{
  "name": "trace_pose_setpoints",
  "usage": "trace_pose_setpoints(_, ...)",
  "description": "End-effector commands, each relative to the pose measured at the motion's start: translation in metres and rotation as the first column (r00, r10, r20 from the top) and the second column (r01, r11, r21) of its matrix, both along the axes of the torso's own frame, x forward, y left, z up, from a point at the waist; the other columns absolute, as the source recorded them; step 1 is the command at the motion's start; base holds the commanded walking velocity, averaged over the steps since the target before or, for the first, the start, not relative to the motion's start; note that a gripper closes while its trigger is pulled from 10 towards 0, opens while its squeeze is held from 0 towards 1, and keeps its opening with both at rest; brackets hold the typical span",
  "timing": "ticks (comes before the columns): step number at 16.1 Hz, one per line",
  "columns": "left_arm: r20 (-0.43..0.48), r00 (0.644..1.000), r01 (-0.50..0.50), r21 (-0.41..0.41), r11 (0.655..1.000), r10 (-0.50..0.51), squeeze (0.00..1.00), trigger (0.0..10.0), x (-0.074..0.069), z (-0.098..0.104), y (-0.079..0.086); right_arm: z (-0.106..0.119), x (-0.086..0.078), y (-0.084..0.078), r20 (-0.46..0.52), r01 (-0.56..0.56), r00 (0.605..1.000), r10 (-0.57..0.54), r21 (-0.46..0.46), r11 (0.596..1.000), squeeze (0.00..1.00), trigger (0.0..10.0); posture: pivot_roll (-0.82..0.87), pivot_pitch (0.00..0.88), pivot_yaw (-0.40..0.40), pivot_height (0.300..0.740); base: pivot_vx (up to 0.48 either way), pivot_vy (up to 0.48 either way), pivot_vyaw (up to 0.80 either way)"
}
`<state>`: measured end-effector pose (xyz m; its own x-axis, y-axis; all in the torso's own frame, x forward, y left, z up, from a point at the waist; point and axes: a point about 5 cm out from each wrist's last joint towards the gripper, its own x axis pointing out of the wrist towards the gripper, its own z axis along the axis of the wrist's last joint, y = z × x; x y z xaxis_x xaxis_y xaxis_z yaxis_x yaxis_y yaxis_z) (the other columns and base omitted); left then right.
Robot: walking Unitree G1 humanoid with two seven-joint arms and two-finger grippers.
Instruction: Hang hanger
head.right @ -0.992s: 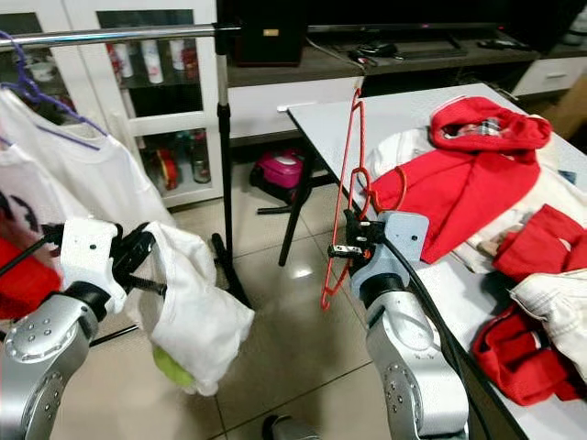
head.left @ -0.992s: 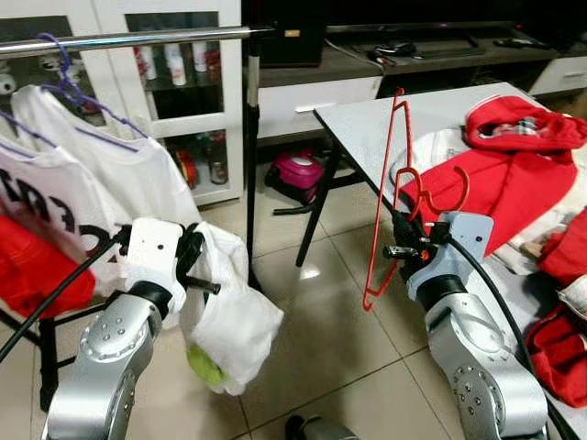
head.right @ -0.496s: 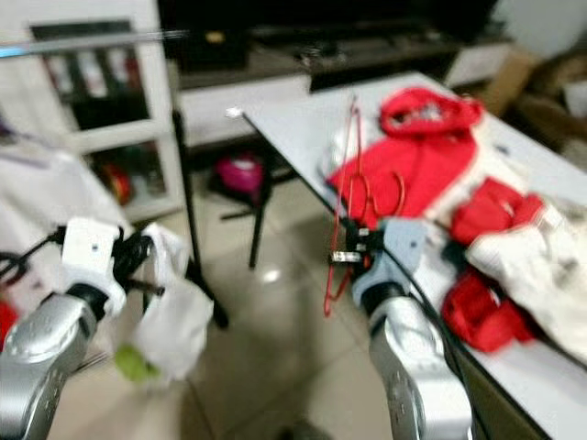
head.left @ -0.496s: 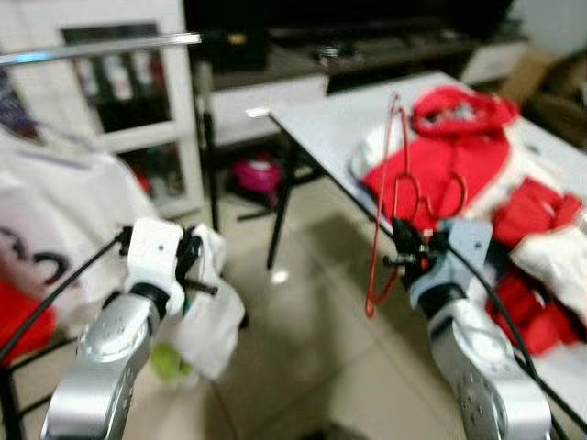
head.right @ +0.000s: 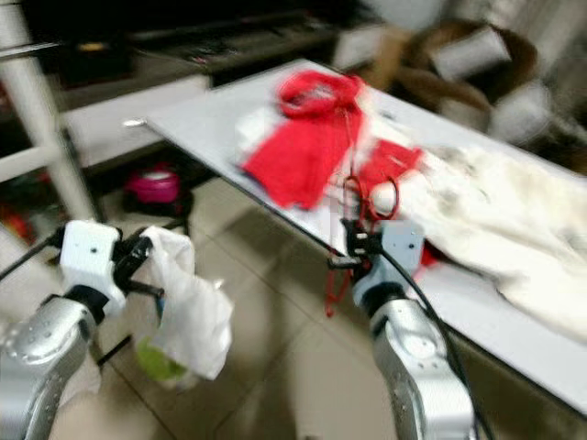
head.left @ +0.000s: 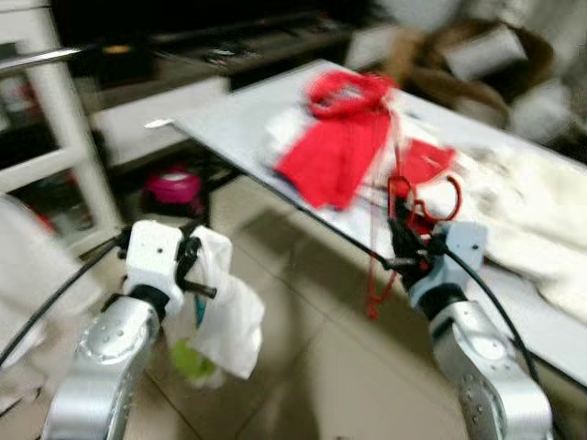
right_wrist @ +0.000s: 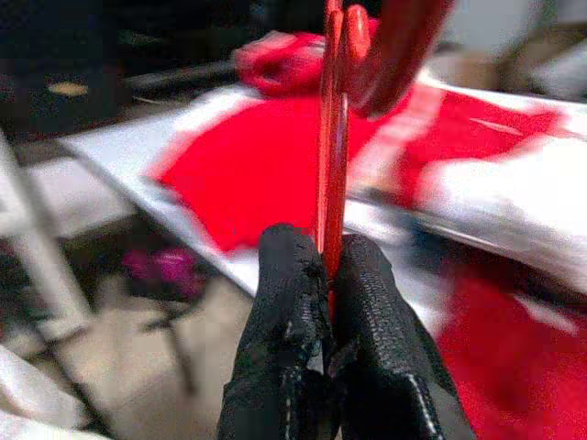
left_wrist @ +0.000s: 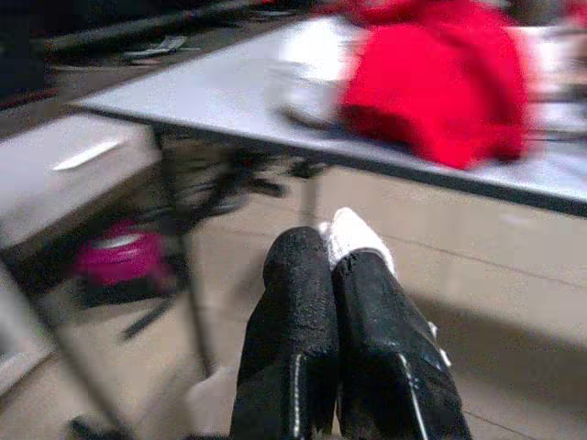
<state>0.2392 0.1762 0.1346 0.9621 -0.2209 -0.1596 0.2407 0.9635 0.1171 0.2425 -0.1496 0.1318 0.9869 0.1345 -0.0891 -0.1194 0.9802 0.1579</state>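
While our head view has swung away from the clothes rail toward the grey table [head.left: 229, 124], so that the rail we must reach now lies off to our left and the hanging step is not yet near, our right gripper [head.left: 404, 246] holds the red wire hanger [head.left: 396, 197] upright before the table's edge and our left gripper [head.left: 188, 268] carries a white garment [head.left: 225, 316]. From the left wrist, we see those fingers [left_wrist: 293, 339] pressed together on white cloth. From the right wrist, the fingers [right_wrist: 284, 321] clamp the hanger's thin red wire, its hook curling above.
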Motion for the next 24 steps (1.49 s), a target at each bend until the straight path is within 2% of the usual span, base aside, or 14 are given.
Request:
trace_pose_setpoints(1, 0.04, 0.999, 0.021, -0.002, 1.0, -0.021, 0.0, 10.0, 0.001, 0.008, -0.003, 0.0, 0.002, -0.001, 0.007, 0.009, 1.0, -0.009, 0.002, 1.0, 0.0, 10.0, 0.01, 0.007, -0.082, 0.74, 0.0, 0.0, -0.8)
trace_pose_setpoints(4, 0.04, 0.999, 0.014, -0.015, 1.0, -0.014, 0.0, 10.0, 0.0, 0.008, -0.003, 0.0, 0.003, 0.004, 0.005, 0.002, 1.0, -0.002, 0.007, 1.0, 0.0, 10.0, 0.0, 0.006, -0.083, 0.74, 0.0, 0.0, -0.8)
trace_pose_setpoints(12, 0.053, 0.999, 0.013, -0.025, 1.0, -0.012, 0.0, 10.0, 0.003, 0.006, -0.006, 0.005, -0.001, 0.003, 0.018, -0.007, 1.0, 0.008, -0.017, 1.0, 0.0, 10.0, -0.01, 0.0, -0.08, 0.74, 0.0, 0.0, -0.75)
trace_pose_setpoints(19, 0.061, 0.998, 0.035, -0.017, 0.999, -0.034, 0.0, 10.0, 0.014, 0.003, -0.01, 0.005, 0.001, -0.003, 0.003, -0.028, 1.0, 0.028, -0.059, 0.998, 0.0, 10.0, -0.05, 0.0, -0.06, 0.74, 0.0, -0.419, 0.0)
trace_pose_setpoints(24, 0.068, 0.997, 0.04, -0.009, 0.999, -0.039, 0.0, 10.0, 0.015, 0.001, -0.012, 0.003, 0.002, -0.002, -0.007, -0.031, 1.0, 0.03, -0.065, 0.997, 0.0, 10.0, -0.05, 0.0, -0.071, 0.74, 0.0, -0.431, 0.0)
